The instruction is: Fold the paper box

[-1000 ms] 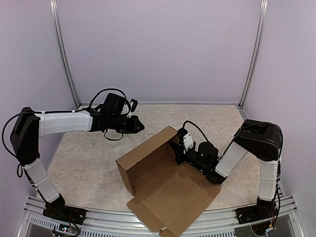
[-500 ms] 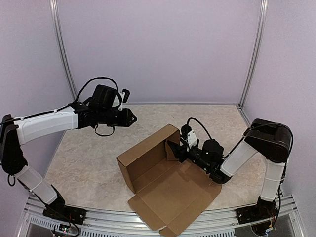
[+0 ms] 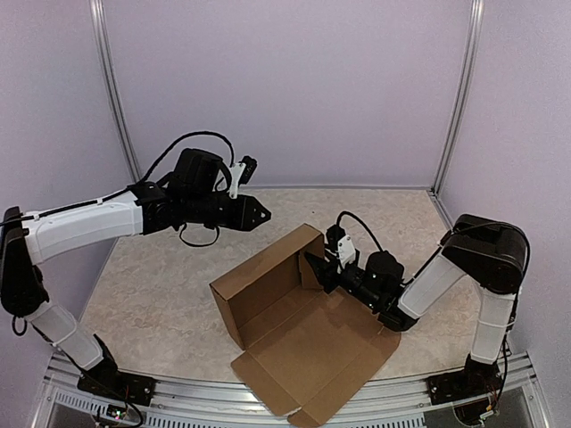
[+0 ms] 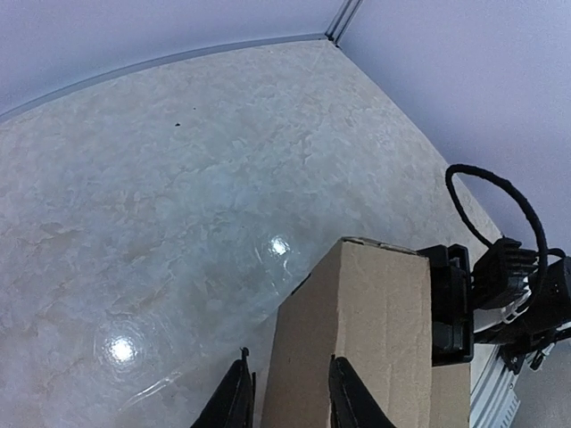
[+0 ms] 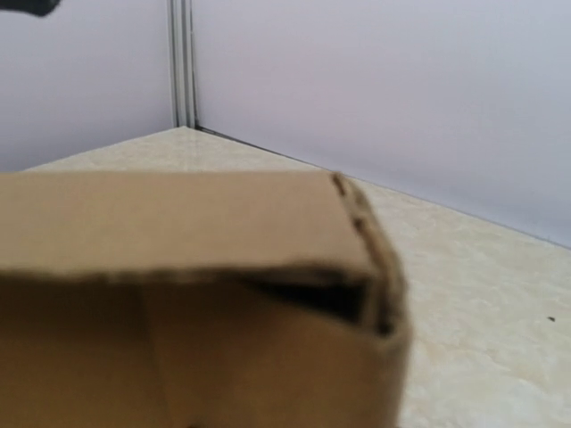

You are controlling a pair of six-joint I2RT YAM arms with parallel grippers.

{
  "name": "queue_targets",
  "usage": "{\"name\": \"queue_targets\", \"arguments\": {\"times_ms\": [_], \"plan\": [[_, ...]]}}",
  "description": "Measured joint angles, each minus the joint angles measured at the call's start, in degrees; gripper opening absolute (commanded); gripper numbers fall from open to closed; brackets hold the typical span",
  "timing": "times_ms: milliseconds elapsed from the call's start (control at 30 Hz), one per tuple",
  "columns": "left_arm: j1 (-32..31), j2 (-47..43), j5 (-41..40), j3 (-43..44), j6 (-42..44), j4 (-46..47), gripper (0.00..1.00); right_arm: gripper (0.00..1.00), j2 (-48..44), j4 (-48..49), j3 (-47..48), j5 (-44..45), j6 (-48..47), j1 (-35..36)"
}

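As left claw (image 3: 262, 214) hovers, right claw (image 3: 316, 269) at paper box (image 3: 265, 278) corner

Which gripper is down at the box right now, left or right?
The right gripper, low at the far right corner of the paper box. The left gripper hangs in the air behind the box, clear of it.

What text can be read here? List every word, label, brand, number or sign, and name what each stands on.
None: no text can be read in any view.
paper box: plain brown cardboard, no print on the faces that show.
white piece on the right arm: too small to tell whether it carries any marking.
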Motion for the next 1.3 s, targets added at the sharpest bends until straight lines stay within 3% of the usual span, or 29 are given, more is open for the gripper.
{"name": "queue_targets", "arguments": {"times_ms": [433,833,1300], "plan": [[0.11,9.05,8.17,3.74,-2.01,4.68,0.27,0.36,1.16,-0.2,1.09,-0.04,0.02,0.02],[-1.03,11.91,11.76,3.82,-4.42,7.43,0.27,0.35,3.15,-0.22,2.51,0.9,0.9,0.35],[-2.64,14.23,14.1,3.82,-5.77,9.9,0.28,0.27,4.0,-0.2,3.13,4.81,1.03,1.51]]}}
